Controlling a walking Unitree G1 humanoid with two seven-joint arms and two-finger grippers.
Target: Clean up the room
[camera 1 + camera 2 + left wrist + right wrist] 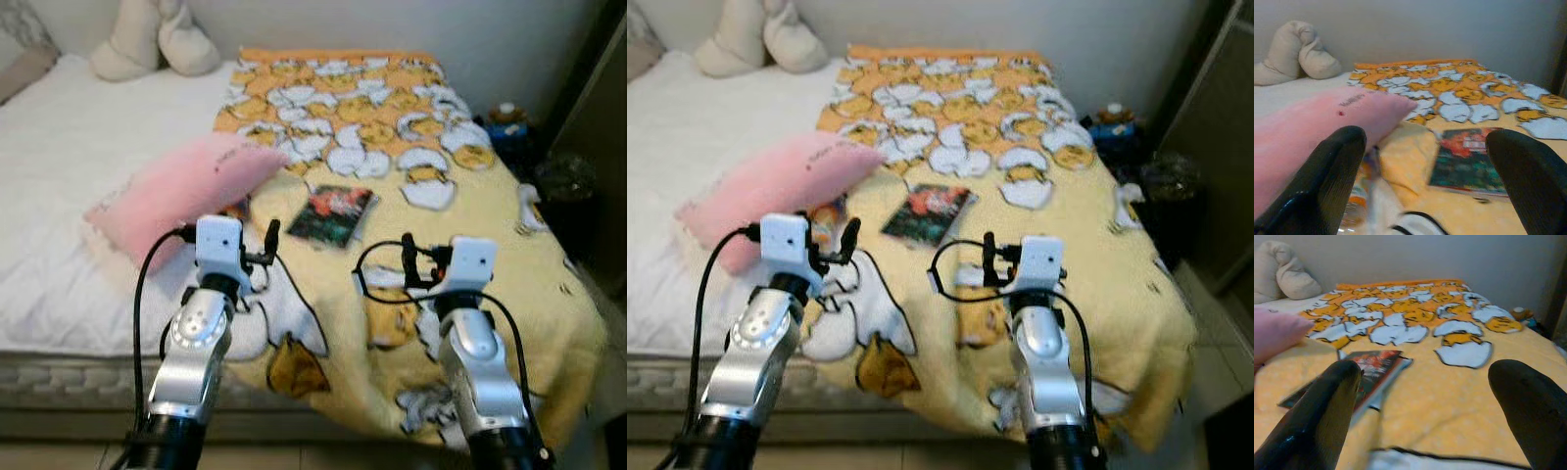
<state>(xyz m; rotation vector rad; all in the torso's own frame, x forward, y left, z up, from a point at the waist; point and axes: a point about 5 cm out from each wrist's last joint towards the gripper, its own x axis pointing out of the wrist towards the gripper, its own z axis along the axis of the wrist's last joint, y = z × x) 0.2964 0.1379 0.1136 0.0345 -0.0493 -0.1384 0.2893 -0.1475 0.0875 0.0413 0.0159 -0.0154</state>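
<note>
So I was standing at the foot of the bed (59, 313) with both arms up over the yellow blanket (509, 284), left gripper (1425, 186) and right gripper (1425, 416) both spread wide, holding nothing. The book (331, 215) lay flat on the blanket just ahead, between the two grippers, near the corner of the pink pillow (181, 191). It looked thin, light and stiff with a glossy cover, so probably slippery, and lying flush on soft fabric meant no gap to get under. My guess was to pinch it at the near edge, pressing into the blanket. The pillow looked soft and easy anywhere. There also seemed to be a small bottle (1354, 213) tucked by the pillow, too blurry to be sure.
</note>
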